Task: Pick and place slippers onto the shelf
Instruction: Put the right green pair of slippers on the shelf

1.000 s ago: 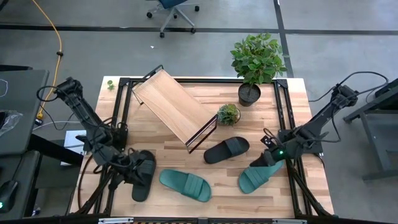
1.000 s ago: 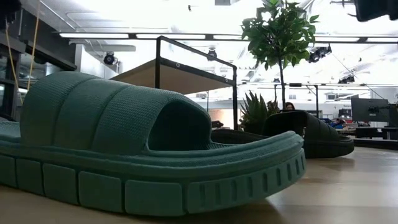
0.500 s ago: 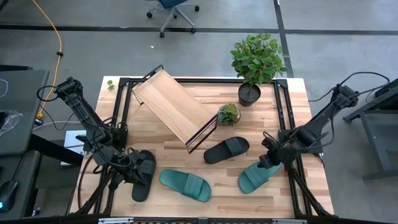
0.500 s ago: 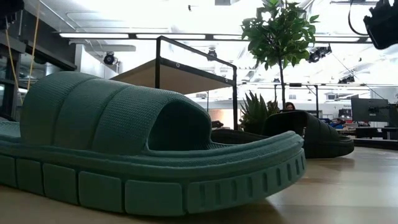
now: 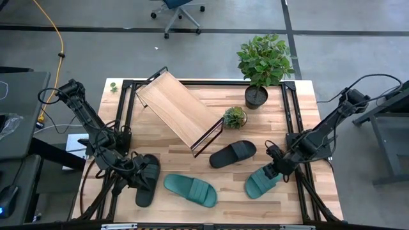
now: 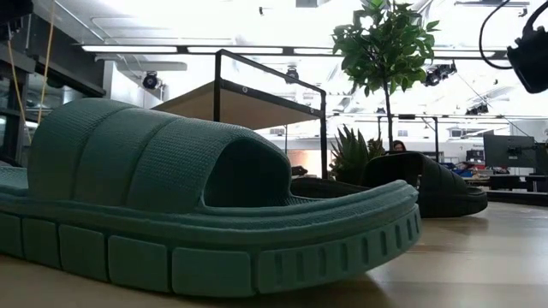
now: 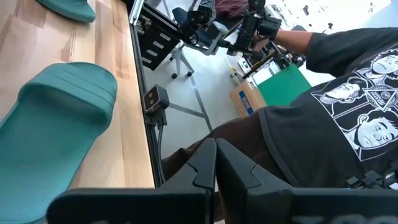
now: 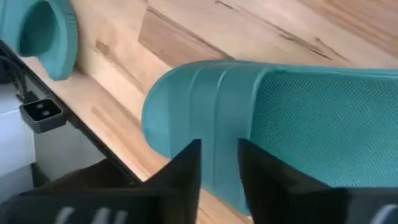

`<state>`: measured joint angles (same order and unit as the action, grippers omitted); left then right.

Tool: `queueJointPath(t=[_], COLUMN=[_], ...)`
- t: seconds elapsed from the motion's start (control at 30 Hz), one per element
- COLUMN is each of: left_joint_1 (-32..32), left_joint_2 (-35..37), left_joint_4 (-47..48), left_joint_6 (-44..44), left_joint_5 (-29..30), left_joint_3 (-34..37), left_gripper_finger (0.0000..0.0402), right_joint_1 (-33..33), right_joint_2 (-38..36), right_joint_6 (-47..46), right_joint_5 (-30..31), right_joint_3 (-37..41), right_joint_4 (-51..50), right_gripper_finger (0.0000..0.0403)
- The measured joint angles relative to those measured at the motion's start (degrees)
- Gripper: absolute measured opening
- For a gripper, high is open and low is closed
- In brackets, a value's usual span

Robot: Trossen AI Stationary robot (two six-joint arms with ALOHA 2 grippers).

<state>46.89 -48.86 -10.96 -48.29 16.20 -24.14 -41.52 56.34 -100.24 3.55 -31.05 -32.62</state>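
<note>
Four slippers lie on the tabletop; shelf [image 5: 179, 108] bare. Right gripper [image 5: 276, 162] hovers over the strap of the right teal slipper [image 5: 262, 183], fingers [image 8: 183, 180] narrowly parted, holding nothing. Advice: descend straddling the strap edge, close firmly. Left gripper [image 5: 142, 171] rests over the black slipper [image 5: 147, 181], fingers pressed together, empty.

No words, brand names, labels or numbers can be read anywhere in these views. The only printed thing is a white graphic of drawn figures on the dark grey T-shirt [image 7: 339, 118] of the person standing just beyond the edge of the light-wood butcher-block desk [image 7: 59, 37]; no lettering can be made out in that print.
</note>
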Motion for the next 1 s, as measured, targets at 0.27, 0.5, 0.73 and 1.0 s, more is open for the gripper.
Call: queueJointPath(t=[0.27, 0.5, 0.73, 1.0], left_joint_1=[0.00, 0.00, 0.00, 0.00], left_joint_2=[0.00, 0.00, 0.00, 0.00], left_joint_4=[0.00, -0.02, 0.03, 0.46], left_joint_6=[-0.20, -0.22, -0.13, 0.01], left_joint_5=[-0.10, -0.10, -0.10, -0.09], left_joint_3=[0.00, 0.00, 0.00, 0.00], left_gripper_finger=[0.0001, 0.0001, 0.0001, 0.0001], right_joint_1=[0.00, -0.04, -0.04, -0.07], right_joint_2=[0.02, 1.56, 5.39, 8.47], right_joint_6=[-0.30, -0.40, -0.36, -0.45], right_joint_5=[-0.61, -0.61, -0.69, -0.78], right_joint_3=[0.02, 0.02, 0.04, 0.04], right_joint_4=[-2.34, -0.95, 1.24, 6.60], right_gripper_finger=[0.0167, 0.0171, 0.0172, 0.0171])
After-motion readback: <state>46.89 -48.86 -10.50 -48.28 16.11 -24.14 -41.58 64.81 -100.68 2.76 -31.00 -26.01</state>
